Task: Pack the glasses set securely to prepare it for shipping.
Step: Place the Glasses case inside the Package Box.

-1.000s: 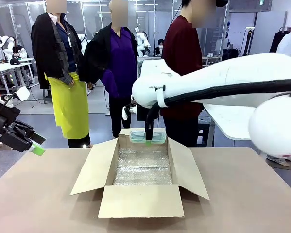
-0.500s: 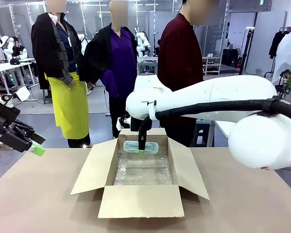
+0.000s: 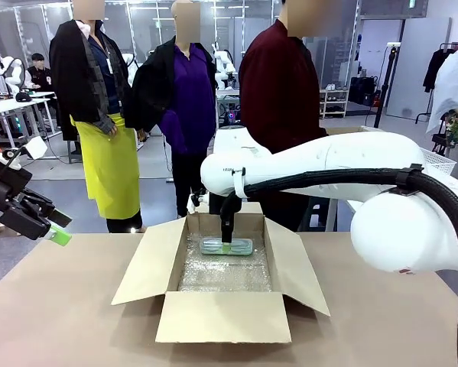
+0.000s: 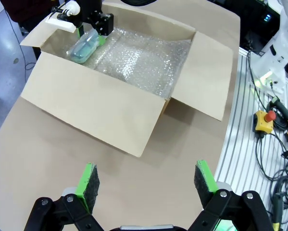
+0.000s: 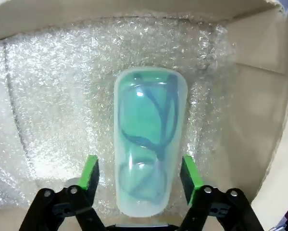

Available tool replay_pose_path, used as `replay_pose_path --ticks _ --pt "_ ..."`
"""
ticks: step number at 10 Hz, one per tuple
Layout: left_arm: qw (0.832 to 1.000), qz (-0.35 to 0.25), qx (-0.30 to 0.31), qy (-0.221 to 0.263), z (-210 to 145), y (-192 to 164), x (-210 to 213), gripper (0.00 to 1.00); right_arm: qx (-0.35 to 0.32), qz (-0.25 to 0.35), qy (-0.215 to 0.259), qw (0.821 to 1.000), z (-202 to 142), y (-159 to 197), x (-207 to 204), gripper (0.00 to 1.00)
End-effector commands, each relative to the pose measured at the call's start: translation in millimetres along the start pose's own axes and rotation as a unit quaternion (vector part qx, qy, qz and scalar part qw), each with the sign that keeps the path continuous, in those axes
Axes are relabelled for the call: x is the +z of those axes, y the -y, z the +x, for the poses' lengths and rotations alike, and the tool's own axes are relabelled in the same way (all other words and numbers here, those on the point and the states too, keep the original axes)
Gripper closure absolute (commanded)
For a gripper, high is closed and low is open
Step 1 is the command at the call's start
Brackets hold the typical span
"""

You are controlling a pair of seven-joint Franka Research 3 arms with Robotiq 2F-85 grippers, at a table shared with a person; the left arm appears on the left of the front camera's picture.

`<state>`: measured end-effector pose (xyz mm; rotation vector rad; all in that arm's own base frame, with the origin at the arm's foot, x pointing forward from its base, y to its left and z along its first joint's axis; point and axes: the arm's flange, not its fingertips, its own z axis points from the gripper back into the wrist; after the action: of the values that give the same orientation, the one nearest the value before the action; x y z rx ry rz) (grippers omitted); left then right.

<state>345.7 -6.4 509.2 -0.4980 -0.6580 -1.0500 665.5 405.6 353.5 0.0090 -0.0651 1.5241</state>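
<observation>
Front view: mint case [image 3: 244, 246] low inside the box [image 3: 221, 317]

Front view: the right gripper [image 3: 226, 243] reaches down into the open box, at the case. The case lies flat and low over the bubble wrap [image 3: 225, 279], near the far wall. The left gripper [image 3: 59, 228] hangs off to the side, above the left edge of the table [image 3: 53, 321]. A person [image 3: 278, 92] stands behind the box.

Left wrist view: the left gripper's pads [image 4: 88, 180] are spread wide with nothing between them, above bare table just short of the box. The case sits near the far wall of the box with the right gripper over it.

Right wrist view: the case lies on the bubble wrap between the right gripper's pads [image 5: 90, 173]. A strip of wrap shows between one pad and the case, while the other pad is at its edge. The grip looks released. Glasses [image 5: 148, 130] show through the case.
</observation>
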Motion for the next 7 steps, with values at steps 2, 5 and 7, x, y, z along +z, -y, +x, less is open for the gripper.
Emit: replay_pose_path --ticks 2,5,7 --pt "1.000 -0.009 -0.010 0.010 -0.2 -1.2 2.3 0.00 -0.003 -0.005 -0.017 1.000 10.1 3.0 12.3 0.00" --pt "1.000 -0.009 -0.010 0.010 -0.2 -1.2 2.3 0.00 -0.010 0.013 -0.009 1.000 1.0 -7.5 18.2 0.00" --pt "1.000 -0.009 -0.010 0.010 -0.2 -1.2 2.3 0.00 0.001 0.000 0.000 1.000 2.9 -1.2 9.3 0.00"
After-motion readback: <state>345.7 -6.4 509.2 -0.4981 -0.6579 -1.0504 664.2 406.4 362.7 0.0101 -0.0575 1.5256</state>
